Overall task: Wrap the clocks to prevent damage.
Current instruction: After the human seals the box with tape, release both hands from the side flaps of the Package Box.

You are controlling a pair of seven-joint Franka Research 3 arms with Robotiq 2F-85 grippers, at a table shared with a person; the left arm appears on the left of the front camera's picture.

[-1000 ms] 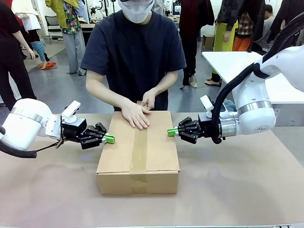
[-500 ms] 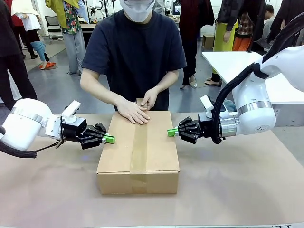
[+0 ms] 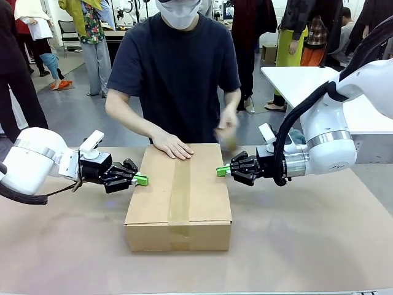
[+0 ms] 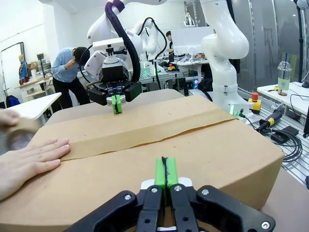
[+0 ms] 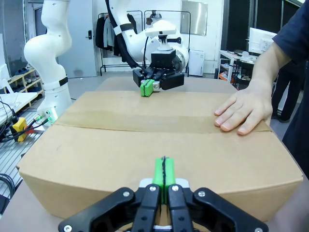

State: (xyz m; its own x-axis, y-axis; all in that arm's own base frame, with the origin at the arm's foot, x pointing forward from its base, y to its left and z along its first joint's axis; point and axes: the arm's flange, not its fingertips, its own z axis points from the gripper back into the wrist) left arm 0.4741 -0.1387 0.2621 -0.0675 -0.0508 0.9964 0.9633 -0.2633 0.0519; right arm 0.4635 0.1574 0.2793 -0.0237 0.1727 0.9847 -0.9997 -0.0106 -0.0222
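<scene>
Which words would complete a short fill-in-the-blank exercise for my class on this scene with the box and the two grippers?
1. The left gripper and right gripper press the cardboard box from opposite sides, both with jaws ____.
2. A strip of ____ runs along the middle of the box top.
3. One of the person's hands lies ____ on the box top.

Missing words: shut; tape; flat
</scene>
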